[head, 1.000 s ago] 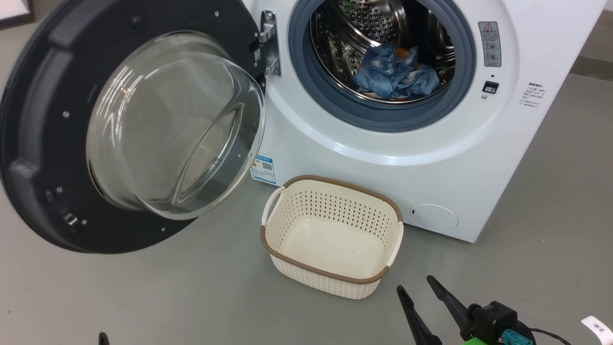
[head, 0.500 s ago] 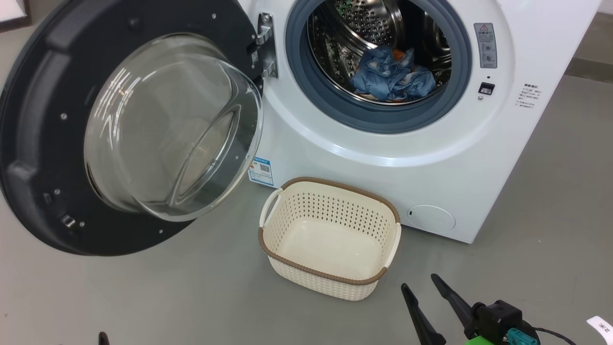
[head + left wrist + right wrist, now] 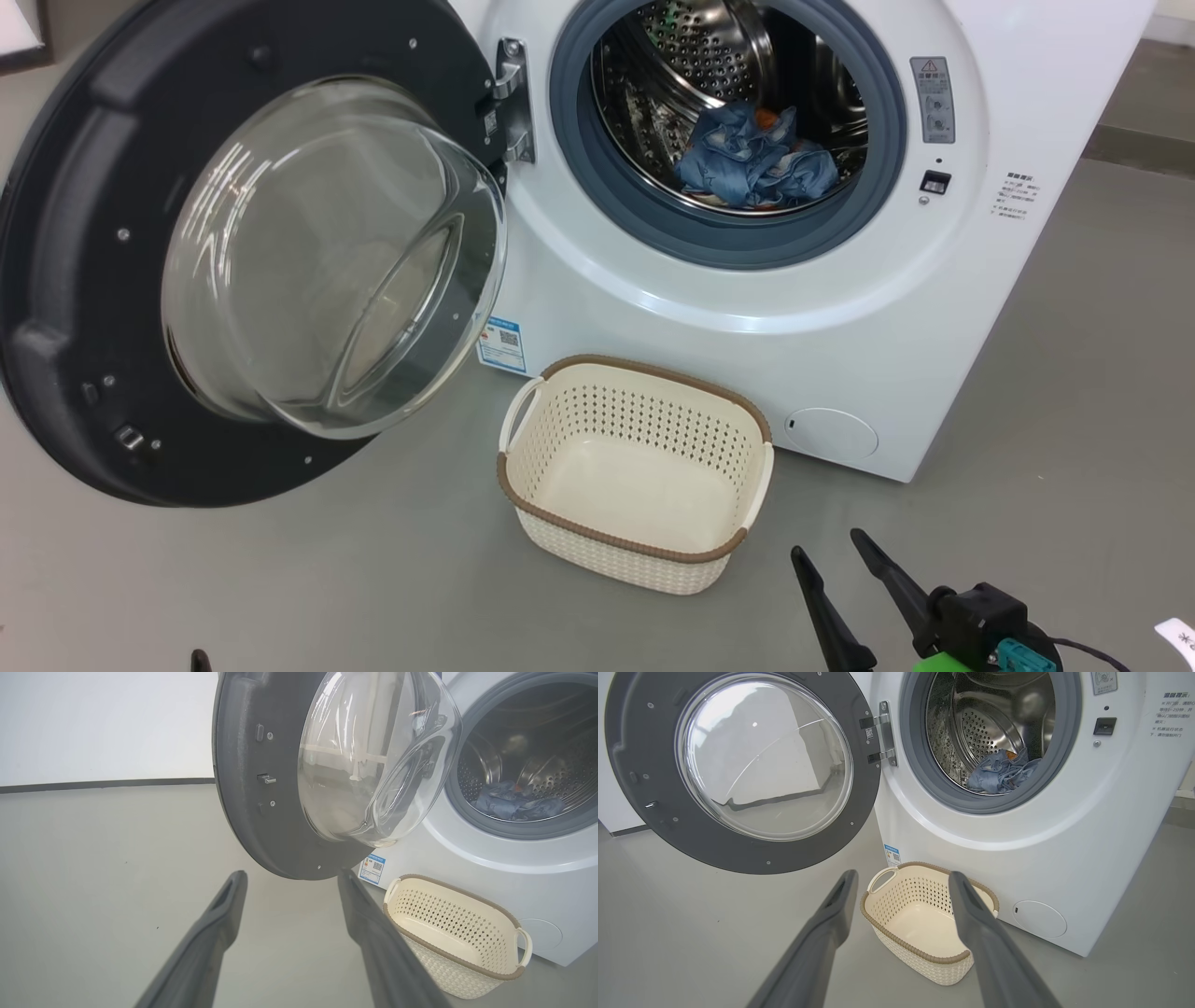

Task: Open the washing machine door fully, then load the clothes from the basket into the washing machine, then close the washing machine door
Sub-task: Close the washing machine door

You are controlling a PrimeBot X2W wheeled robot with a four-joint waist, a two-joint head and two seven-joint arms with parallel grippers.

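The washing machine (image 3: 747, 308) stands with its black washing machine door (image 3: 84, 280) swung wide open to the left. Blue clothes (image 3: 752, 168) lie bunched inside the steel drum. The cream basket (image 3: 644, 420) sits on the floor in front of the machine with nothing in it. My right gripper (image 3: 828, 546) hovers open just right of the basket, holding nothing; in its wrist view the right gripper (image 3: 903, 875) frames the basket (image 3: 924, 952). My left gripper (image 3: 292, 875) is open and empty, low before the door's (image 3: 261, 788) lower edge.
Grey floor (image 3: 327, 579) spreads around the machine. A white wall with a dark baseboard (image 3: 103, 784) runs behind the door. A blue label (image 3: 501, 343) and a round white cap (image 3: 831, 432) mark the machine's lower front.
The whole head picture has slid a little left and down, so the camera moved. Door, basket and clothes keep their places, and both grippers stay open.
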